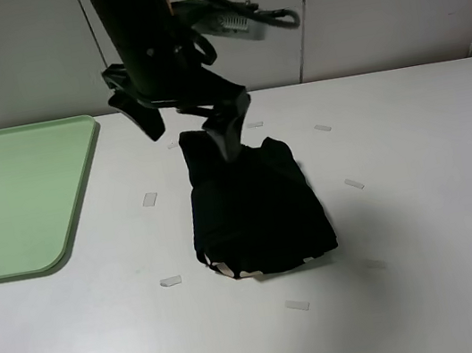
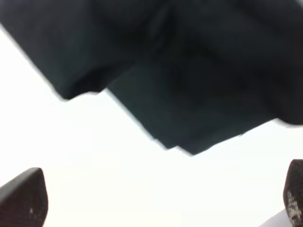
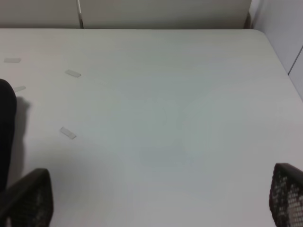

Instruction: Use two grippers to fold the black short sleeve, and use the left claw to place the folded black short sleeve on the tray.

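Overhead, the left gripper (image 1: 186, 121) hangs spread wide above the folded black short sleeve (image 1: 254, 205).

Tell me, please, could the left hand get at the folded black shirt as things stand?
Probably yes. The left hand hangs open well above the far edge of the black shirt, which lies folded on the table with nothing on top or in between.

One black short sleeve (image 1: 256, 214); one tray (image 1: 18, 199); eight paper strips (image 1: 150, 199); one table (image 1: 439, 197).
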`<state>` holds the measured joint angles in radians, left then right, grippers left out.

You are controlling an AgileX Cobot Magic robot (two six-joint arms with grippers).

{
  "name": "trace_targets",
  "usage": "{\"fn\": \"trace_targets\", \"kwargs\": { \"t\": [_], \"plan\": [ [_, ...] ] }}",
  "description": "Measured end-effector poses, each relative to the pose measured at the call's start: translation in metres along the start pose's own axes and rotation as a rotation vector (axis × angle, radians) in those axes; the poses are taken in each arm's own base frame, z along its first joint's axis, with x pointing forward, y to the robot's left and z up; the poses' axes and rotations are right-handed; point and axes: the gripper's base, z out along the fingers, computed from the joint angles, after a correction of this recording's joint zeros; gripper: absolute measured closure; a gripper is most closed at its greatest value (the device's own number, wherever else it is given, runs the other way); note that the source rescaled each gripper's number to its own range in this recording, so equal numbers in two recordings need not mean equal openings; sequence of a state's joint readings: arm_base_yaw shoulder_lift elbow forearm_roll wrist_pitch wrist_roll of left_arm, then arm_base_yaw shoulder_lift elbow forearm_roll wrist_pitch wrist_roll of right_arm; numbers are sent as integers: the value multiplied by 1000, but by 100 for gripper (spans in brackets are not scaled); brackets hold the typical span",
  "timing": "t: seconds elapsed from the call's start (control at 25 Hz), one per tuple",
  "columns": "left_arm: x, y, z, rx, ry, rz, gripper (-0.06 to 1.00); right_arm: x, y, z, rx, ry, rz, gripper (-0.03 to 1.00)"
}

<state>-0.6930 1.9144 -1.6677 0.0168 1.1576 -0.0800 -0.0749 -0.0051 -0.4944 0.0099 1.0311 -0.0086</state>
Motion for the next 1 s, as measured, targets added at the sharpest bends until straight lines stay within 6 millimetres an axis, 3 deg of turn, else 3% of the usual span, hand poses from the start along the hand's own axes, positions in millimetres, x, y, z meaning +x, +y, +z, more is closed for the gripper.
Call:
{"fn": "trace_targets", "kwargs": {
  "t": [0.32,0.48,0.76,1.0],
  "plan": [
    [9,25,27,-11,40,-4,-5,0,0,0,0,0,1,-3],
    [4,23,45,13,30,23,-5,0,0,0,0,0,1,-3],
    [-13,15,93,117,-2,61,-5,0,0,0,0,0,1,-3],
    [-31,7,106,141,-81,117,-5,0,0,0,0,0,1,-3]
  ]
}}
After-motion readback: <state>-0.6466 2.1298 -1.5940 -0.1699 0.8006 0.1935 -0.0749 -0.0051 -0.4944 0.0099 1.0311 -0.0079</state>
